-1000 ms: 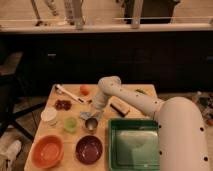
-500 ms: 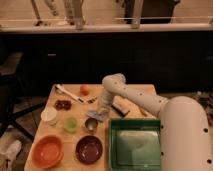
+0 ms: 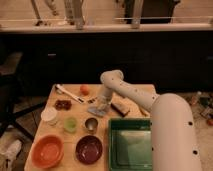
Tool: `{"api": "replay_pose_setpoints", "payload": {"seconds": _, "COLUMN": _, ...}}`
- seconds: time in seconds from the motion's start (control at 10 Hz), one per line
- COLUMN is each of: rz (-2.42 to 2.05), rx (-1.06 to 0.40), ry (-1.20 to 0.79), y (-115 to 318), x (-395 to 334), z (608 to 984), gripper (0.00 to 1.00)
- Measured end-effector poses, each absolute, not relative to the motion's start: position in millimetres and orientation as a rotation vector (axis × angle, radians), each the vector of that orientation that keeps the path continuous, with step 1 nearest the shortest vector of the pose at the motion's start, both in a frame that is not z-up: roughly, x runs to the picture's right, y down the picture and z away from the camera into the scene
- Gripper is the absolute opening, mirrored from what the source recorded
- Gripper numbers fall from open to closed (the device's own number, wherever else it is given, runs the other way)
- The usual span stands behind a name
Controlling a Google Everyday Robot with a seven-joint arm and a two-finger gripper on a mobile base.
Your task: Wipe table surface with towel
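The white arm reaches in from the right and bends down over the middle of the desk, and the end effector is low there, its fingers pressed together right at the pale blue-grey towel — whether they actually pinch the cloth cannot be made out. The towel lies flat on the light wood, just in front of the end effector and near the centre of the desk surface. It is crowded around it: a brown block sits just to the right, touching or nearly touching the arm's wrist, and the metal cup stands close on the near side. The green tray fills the near right corner, partly covered by the arm's big white shoulder. To the left stand a small green cup and a white cup, with a dark-red item behind them. Up front are an orange bowl and a maroon bowl. At the far edge — an orange fruit and a long white utensil lying at a slant.
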State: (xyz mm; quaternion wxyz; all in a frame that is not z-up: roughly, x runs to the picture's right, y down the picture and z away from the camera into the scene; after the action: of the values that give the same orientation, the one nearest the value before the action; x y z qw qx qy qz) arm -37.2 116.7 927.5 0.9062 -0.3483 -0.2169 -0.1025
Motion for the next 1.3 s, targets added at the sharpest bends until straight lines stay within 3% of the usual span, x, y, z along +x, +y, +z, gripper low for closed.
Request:
{"api": "replay_pose_setpoints", "payload": {"seconds": 0.4, "rz": -0.296, "rx": -0.694, "ry": -0.52, "y": 111.6, "x": -78.7, "z": 913.7, "gripper": 0.0}}
{"api": "replay_pose_setpoints", "payload": {"seconds": 0.7, "rz": -0.35, "rx": -0.712, "ry": -0.568, "y": 131.4, "x": -94.6, "z": 890.7, "gripper": 0.0}}
{"api": "replay_pose_setpoints", "payload": {"seconds": 1.3, "rz": -0.302, "rx": -0.793, "ry": -0.516, "y": 170.8, "x": -47.0, "z": 882.9, "gripper": 0.0}}
